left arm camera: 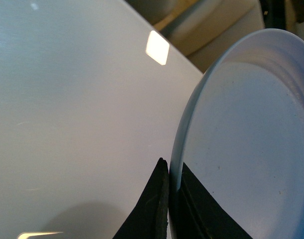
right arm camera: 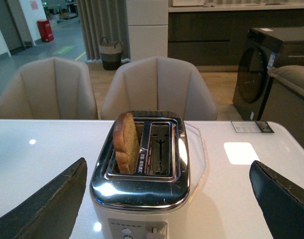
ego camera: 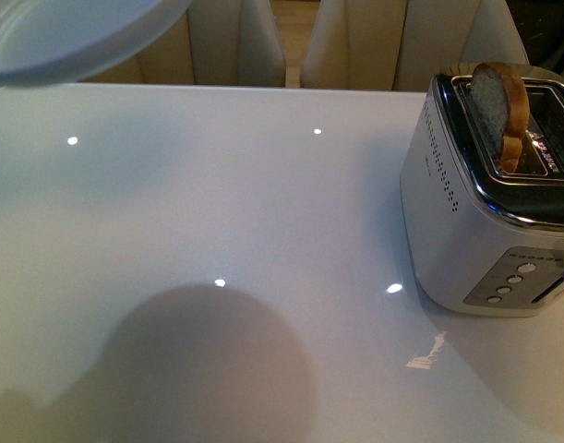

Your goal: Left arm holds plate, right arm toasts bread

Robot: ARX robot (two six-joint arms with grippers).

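Well — tan-crusted bread (right arm camera: 126,142) stands upright in the toaster (right arm camera: 142,195); right gripper (right arm camera: 167,165) agape, left gripper (left arm camera: 172,168) pinching the plate (left arm camera: 251,139).

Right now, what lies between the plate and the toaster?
Nothing. In the front view only bare table stretches between the plate, held up at the left, and the toaster, with light spots and a shadow on it.

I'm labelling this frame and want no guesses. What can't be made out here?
1. Front view: most of the plate is cut off by the frame's top-left corner.
2. Left wrist view: the left gripper pinches the rim, but the plate's far side runs off the frame.
3. The bread's lower part is hidden inside the toaster slot.
4. Front view: the toaster's button labels are too small to read.
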